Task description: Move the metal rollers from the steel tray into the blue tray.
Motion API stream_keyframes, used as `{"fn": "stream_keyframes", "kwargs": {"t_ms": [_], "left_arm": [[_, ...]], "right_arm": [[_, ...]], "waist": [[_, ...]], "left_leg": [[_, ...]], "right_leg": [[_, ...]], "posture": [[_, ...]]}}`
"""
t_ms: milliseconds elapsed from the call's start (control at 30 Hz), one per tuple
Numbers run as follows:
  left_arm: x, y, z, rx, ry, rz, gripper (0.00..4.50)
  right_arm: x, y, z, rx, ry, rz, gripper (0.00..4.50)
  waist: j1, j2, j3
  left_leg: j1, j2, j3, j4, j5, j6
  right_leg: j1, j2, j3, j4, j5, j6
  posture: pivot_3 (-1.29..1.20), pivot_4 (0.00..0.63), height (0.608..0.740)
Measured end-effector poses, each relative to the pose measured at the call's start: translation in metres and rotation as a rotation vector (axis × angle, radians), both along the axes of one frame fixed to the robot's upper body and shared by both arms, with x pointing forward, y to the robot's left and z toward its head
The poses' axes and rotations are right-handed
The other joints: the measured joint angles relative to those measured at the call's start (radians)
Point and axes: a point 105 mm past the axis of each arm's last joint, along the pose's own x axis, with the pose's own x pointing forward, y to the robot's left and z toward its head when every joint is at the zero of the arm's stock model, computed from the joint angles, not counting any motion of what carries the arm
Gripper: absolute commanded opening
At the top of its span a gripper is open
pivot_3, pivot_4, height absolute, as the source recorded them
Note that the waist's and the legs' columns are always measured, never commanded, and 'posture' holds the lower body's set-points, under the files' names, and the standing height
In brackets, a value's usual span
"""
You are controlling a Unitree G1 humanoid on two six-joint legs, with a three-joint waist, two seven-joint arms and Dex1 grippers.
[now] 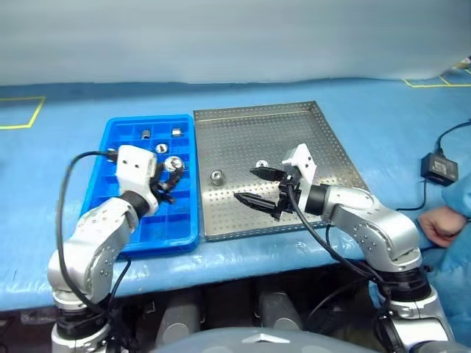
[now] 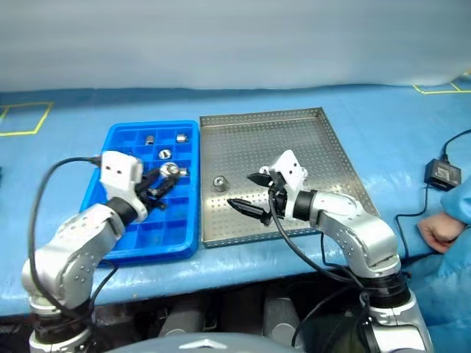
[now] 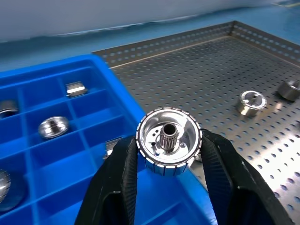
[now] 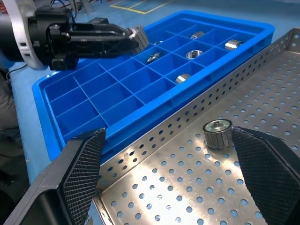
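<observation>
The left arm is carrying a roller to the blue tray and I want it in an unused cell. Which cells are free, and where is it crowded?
The blue tray's near rows, toward the robot, hold nothing. Its far rows beside the steel tray hold rollers, so they are crowded. The left gripper, shut on a roller, hangs between the two.

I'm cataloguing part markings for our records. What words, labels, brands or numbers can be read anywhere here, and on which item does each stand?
None: no readable text in any view.
Metal roller held in the left end effector: ribbed rim and splined bore, no markings.
Blue tray: plain plastic, no label.
Steel tray: perforations only.
Black adapter on the table: nothing legible, too small.
</observation>
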Motion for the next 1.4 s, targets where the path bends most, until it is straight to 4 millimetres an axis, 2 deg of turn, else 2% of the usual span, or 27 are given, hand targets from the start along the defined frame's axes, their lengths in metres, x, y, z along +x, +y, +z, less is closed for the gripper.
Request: {"fn": "stream_keyframes", "kwargs": {"t_ms": [167,300,467,733,867,933,1000,1133,1200,1267,1400], "left_arm": [[-0.009,0.042,-0.011,0.026,0.05,0.269,1.8],[-0.005,0.055,-0.011,0.031,0.047,0.387,1.8],[0.011,0.054,-0.01,0.04,0.044,0.409,1.8],[0.018,0.051,-0.021,0.036,0.071,0.427,4.31],[0.021,0.051,-0.013,-0.01,0.01,0.45,4.41],[0.026,0.042,-0.003,-0.052,-0.047,0.399,4.41],[0.034,0.02,0.006,-0.099,-0.086,0.252,4.41],[0.036,-0.059,0.015,-0.076,-0.087,-0.238,4.41],[0.033,-0.085,0.011,-0.006,-0.051,-0.417,4.41],[0.034,-0.098,-0.001,0.081,0.015,-0.534,4.41],[0.043,-0.1,-0.025,0.217,0.141,-0.625,4.41]], "right_arm": [[0.002,0.005,-0.008,-0.011,0.023,0.007,4.5],[0.005,0.005,-0.005,-0.014,-0.001,-0.002,4.5],[0.01,0.003,-0.004,-0.008,-0.013,-0.045,4.5],[0.013,-0.008,-0.001,-0.014,-0.037,-0.113,4.5],[0.016,-0.012,-0.001,-0.03,-0.045,-0.144,4.5],[0.017,-0.013,-0.001,-0.035,-0.047,-0.151,4.5],[0.017,-0.014,-0.002,-0.044,-0.048,-0.157,4.5],[0.014,-0.014,-0.001,-0.066,-0.066,-0.158,4.5],[0.012,-0.015,-0.002,-0.075,-0.07,-0.164,4.5],[0.009,-0.018,-0.006,-0.088,-0.067,-0.179,4.5],[0.004,-0.021,-0.011,-0.097,-0.06,-0.202,4.5]], "waist": [[0.029,-0.002,0.0],[0.043,-0.003,-0.001],[0.042,-0.003,-0.001],[0.025,-0.003,-0.001],[0.02,-0.004,-0.001],[0.021,-0.004,-0.001],[0.021,-0.004,-0.001],[0.011,-0.004,-0.002],[-0.001,-0.004,-0.002],[-0.014,-0.003,-0.002],[-0.039,-0.003,-0.002]], "left_leg": [[-0.001,-0.001,-0.001,0.0,0.0,0.0],[-0.001,-0.001,-0.001,0.0,0.001,-0.001],[-0.001,-0.001,-0.001,0.0,0.001,-0.001],[-0.002,0.0,-0.001,-0.001,0.001,-0.001],[-0.002,0.0,-0.001,-0.001,0.001,-0.001],[-0.002,0.0,-0.001,-0.001,0.001,-0.001],[-0.002,0.0,0.0,-0.001,0.001,-0.001],[-0.003,-0.001,0.0,-0.001,0.001,-0.001],[-0.003,-0.001,0.0,-0.001,0.001,-0.001],[-0.002,-0.001,0.001,-0.001,0.001,-0.001],[-0.002,0.0,0.001,-0.001,0.001,-0.001]], "right_leg": [[0.0,0.0,0.0,-0.001,0.0,0.0],[0.0,0.0,-0.002,-0.001,0.0,-0.001],[0.0,0.0,-0.002,-0.001,0.001,-0.001],[-0.001,0.0,-0.002,-0.001,0.001,-0.002],[-0.001,0.0,-0.002,-0.001,0.001,-0.002],[-0.001,-0.001,-0.002,-0.001,0.001,-0.002],[0.0,-0.001,-0.002,-0.001,0.001,-0.003],[-0.001,-0.001,-0.002,-0.001,0.001,-0.003],[-0.002,0.0,-0.002,-0.001,0.001,-0.003],[-0.002,0.0,-0.002,-0.001,0.0,-0.003],[-0.002,0.0,-0.002,-0.001,0.0,-0.002]], "posture": [[0.07,0.15,0.74],[0.06,0.15,0.74],[0.01,0.15,0.74],[-0.01,0.15,0.74],[-0.02,0.15,0.74],[-0.02,0.15,0.74],[-0.05,0.15,0.74],[-0.1,0.15,0.74],[-0.12,0.15,0.74],[-0.14,0.15,0.74],[-0.17,0.15,0.74]]}}
